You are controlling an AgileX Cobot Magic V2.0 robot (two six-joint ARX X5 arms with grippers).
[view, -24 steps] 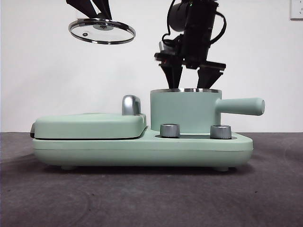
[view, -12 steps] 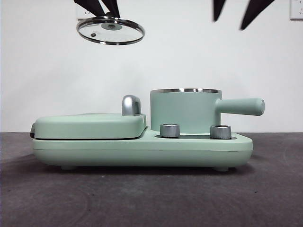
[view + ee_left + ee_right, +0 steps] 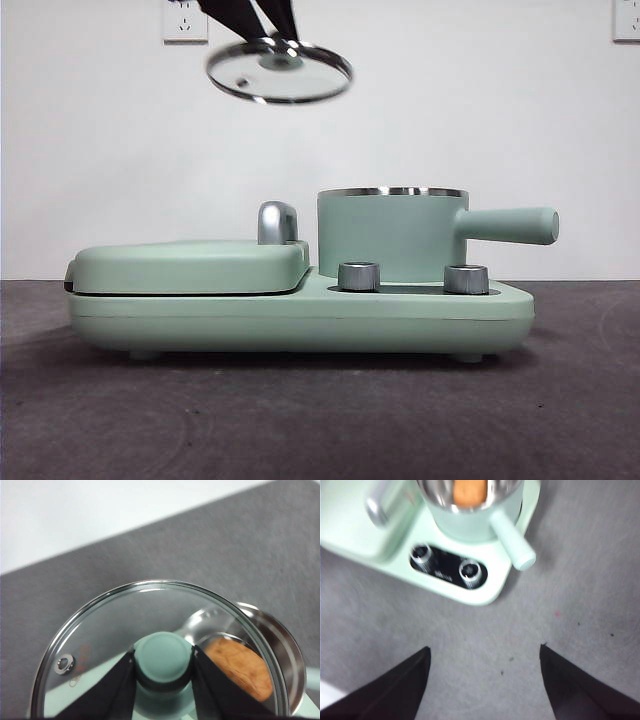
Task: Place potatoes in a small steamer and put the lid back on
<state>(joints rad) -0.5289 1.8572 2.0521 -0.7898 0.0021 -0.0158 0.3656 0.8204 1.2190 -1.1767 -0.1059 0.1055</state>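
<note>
Gripping the glass lid [image 3: 279,72] by its mint knob [image 3: 163,656], the left end effector [image 3: 164,665] hangs high, with the small steamer [image 3: 391,235] below and off to one side, its potato [image 3: 469,492] already inside. Seating it well means centring the chrome rim over the pot, levelling, then lowering. The right end effector [image 3: 484,656] is moving, partly open, empty, well clear above the worktop [image 3: 580,580].

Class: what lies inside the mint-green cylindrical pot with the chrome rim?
An orange-brown potato lies inside the pot. The front view's wall hides it; its underside and the pot's floor stay unseen.
</note>
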